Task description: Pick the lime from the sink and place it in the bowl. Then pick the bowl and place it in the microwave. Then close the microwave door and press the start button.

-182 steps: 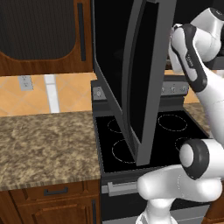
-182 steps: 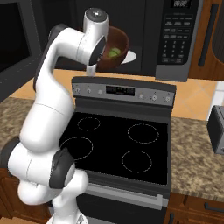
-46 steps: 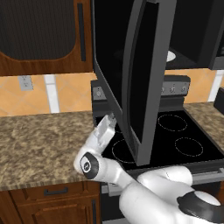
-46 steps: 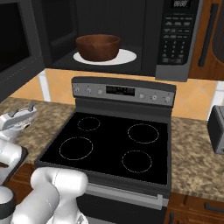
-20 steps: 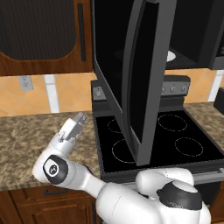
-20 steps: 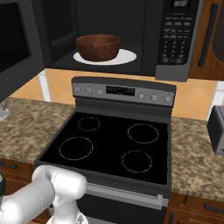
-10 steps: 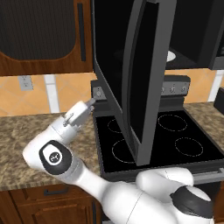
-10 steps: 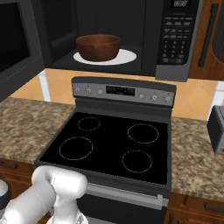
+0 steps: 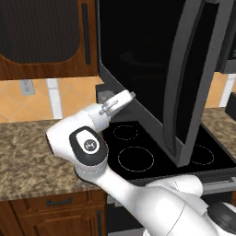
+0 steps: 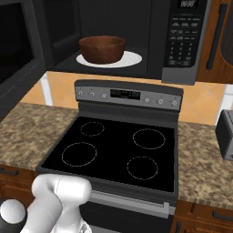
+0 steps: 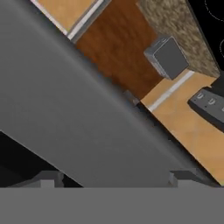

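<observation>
The microwave (image 10: 136, 27) stands open above the stove, and a brown bowl (image 10: 102, 48) sits on its white turntable plate (image 10: 132, 59). The lime is hidden and the sink is out of view. The microwave door (image 9: 184, 78) hangs swung out over the stove. My gripper (image 9: 130, 96) is at the door's outer side, low and near its hinge edge, pointing at it. In the hand view the door (image 11: 87, 122) fills the middle as a grey slanted panel close ahead, and my gripper (image 11: 116, 178) is open with its fingertips (image 11: 50, 177) far apart and nothing between them.
The black glass-top stove (image 10: 113, 152) lies below, with its control strip (image 10: 127, 95) behind. Granite counter (image 9: 27, 156) runs to the left and a grey toaster (image 10: 225, 134) stands on the right. The microwave's button panel (image 10: 184, 38) is on its right side. A dark cabinet (image 9: 41, 37) hangs at upper left.
My arm has swung up and to the right from over the left counter, bringing the gripper to the door's outer face. The bowl has moved onto the plate, and the door has swung further toward closed.
</observation>
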